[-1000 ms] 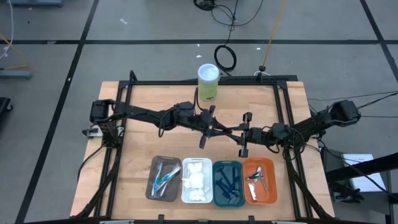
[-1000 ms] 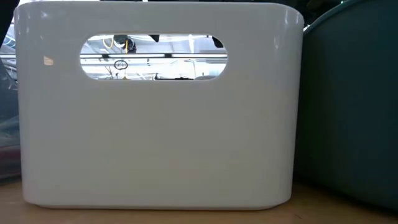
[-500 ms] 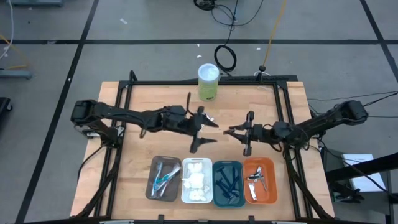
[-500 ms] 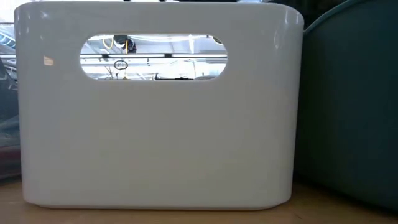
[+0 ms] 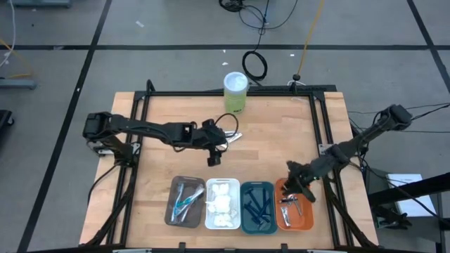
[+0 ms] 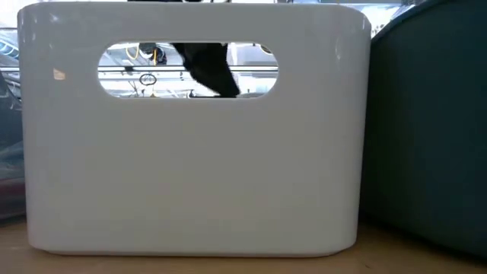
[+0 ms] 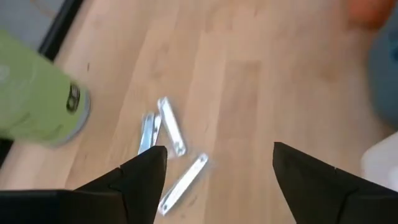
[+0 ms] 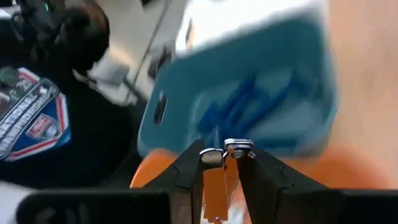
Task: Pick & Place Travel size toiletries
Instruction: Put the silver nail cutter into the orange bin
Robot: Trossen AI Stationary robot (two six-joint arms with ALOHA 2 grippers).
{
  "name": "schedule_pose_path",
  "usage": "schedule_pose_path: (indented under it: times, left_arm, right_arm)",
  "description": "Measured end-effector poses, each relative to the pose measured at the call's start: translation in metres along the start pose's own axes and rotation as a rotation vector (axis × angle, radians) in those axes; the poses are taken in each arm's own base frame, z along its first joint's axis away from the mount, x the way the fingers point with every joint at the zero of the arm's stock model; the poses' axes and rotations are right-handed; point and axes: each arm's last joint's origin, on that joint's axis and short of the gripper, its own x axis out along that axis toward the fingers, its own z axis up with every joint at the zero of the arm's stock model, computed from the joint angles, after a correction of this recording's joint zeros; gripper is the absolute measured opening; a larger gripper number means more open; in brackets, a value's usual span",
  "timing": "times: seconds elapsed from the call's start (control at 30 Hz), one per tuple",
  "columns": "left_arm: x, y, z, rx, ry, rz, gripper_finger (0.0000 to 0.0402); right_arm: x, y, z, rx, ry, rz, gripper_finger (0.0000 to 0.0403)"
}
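Observation:
My right gripper (image 8: 225, 163) is shut on a small silver metal tool (image 8: 231, 148) and hangs over the orange tray (image 5: 306, 223), which holds more silver tools (image 5: 288, 205). My left gripper (image 5: 213, 147) stands open above the middle of the table. Three loose silver tools (image 7: 168, 130) lie flat on the wood just beyond its fingertips, near the green-and-white canister (image 5: 236, 92). Toothbrushes lie in the brown tray (image 5: 174, 186), white wads in the white tray (image 5: 209, 184), and blue razors (image 8: 249, 106) in the teal tray (image 5: 244, 187). My right gripper pinches the silver tool between its two fingers, and the tool's end (image 8: 236, 147) shows at the fingertips. The fingers slant downward toward the trays. The tool is lifted clear above the orange tray.
The four trays stand side by side along the table's near edge. The canister stands at the far edge, in the middle. In the low view the white tray's wall (image 6: 190, 167) fills the picture, with a dark arm part (image 6: 205, 68) showing through its handle slot.
The two grippers, close together at mid-table a second ago, have parted. My left gripper has opened and drawn back toward the table's left edge, and silver tools now lie on the wood before it. My right gripper has swung toward the near right and turned, stopping over the orange tray.

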Motion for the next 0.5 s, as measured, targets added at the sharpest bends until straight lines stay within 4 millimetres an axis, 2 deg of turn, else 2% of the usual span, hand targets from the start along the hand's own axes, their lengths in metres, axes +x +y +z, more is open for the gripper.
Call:
schedule_pose_path:
  times: [0.1,0.2,0.5]
  left_arm:
    - [0.014,0.006,-0.007,-0.007,0.063,0.040,0.0273]
    - [0.025,0.011,-0.012,-0.014,0.097,0.068,0.0265]
    - [0.035,0.020,-0.016,-0.047,0.123,0.086,0.0261]
  right_arm:
    - [0.000,0.003,-0.012,0.113,0.093,-0.010,0.0078]
    - [0.000,0.006,-0.014,0.157,0.104,-0.001,0.0105]
    - [0.000,0.014,-0.001,0.044,-0.051,0.067,0.0178]
